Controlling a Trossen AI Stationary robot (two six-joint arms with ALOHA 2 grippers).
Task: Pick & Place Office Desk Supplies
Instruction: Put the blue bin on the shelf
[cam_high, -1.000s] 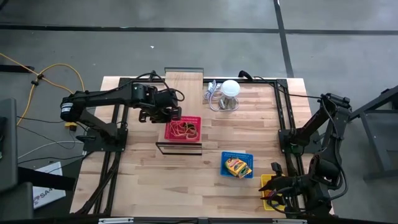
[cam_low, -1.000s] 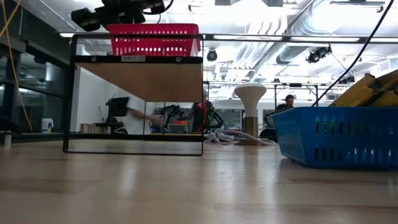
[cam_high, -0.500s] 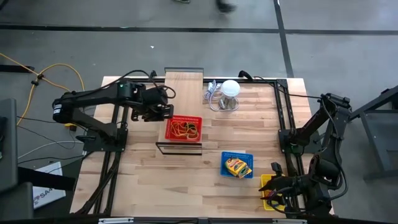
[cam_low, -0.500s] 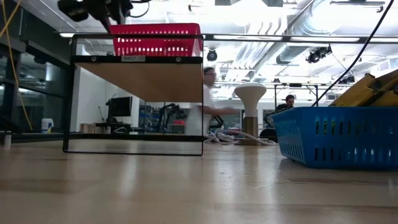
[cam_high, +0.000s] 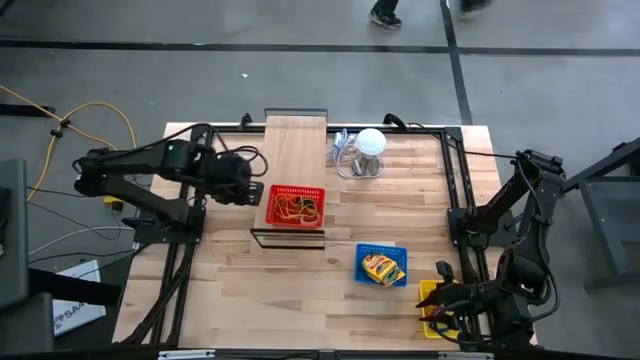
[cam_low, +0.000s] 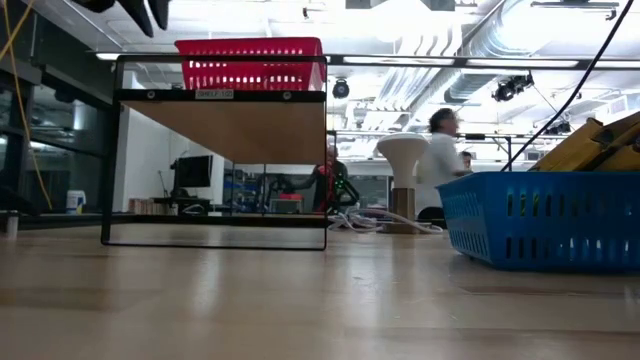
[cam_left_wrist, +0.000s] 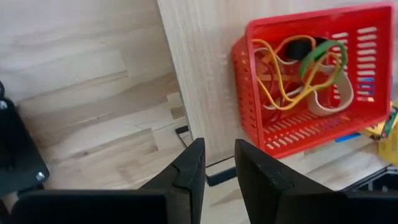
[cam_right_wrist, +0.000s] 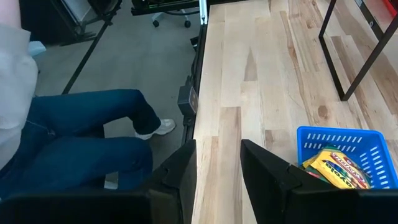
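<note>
Both grippers empty, rubber bands in the red basket on the shelf.

Nearest, the right gripper (cam_right_wrist: 217, 163) hangs parted over the table's near right corner, beside the blue basket (cam_high: 382, 264) of yellow-orange packs (cam_high: 381, 268). Farther, the left gripper (cam_left_wrist: 219, 163) hangs slightly parted just left of the red basket (cam_high: 295, 206); its wrist view shows the rubber bands (cam_left_wrist: 298, 71) clearly.

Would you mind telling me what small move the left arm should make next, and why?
Probably draw the left gripper farther away from the red basket. The basket sits on the shelf holding rubber bands, and the gripper is empty beside it, so that placement looks done. The right gripper waits near the table's corner.
</note>
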